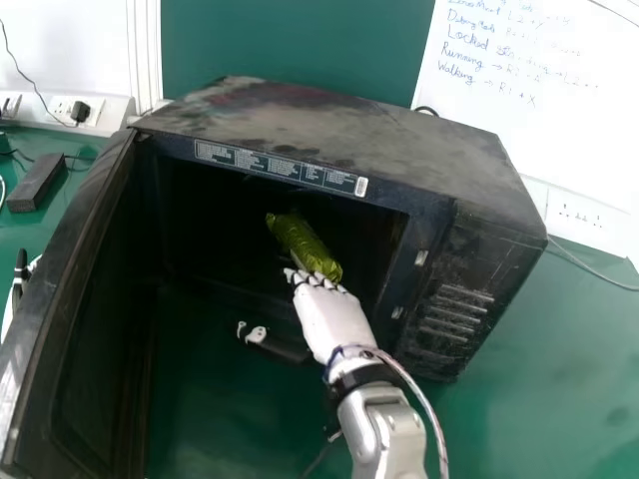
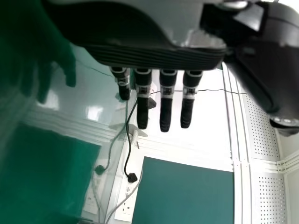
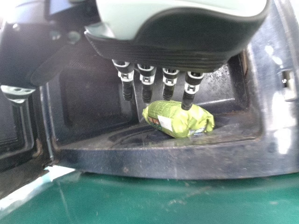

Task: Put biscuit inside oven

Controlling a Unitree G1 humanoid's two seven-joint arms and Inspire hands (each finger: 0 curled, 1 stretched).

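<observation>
White and black, the robot's right hand (image 1: pixel 332 317) reaches into the dusty black metal oven (image 1: pixel 339 125), fingers straight and slightly apart, clamped on nothing; contact I cannot tell. The black-and-grey left hand (image 2: pixel 154 55) idles in its wrist view, fingers straight. Behind the oven's front edge, on its floor, lies the green plastic-wrapped biscuit packet (image 3: pixel 180 120): probably light, slippery, crushable, best gripped gently round its middle. Its wrapper looks plump and glossy, crinkled towards one end, with a pale patch.

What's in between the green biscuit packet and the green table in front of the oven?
A bit of the oven floor and then the oven's front edge lie between the packet and the table, in the right wrist view.
</observation>
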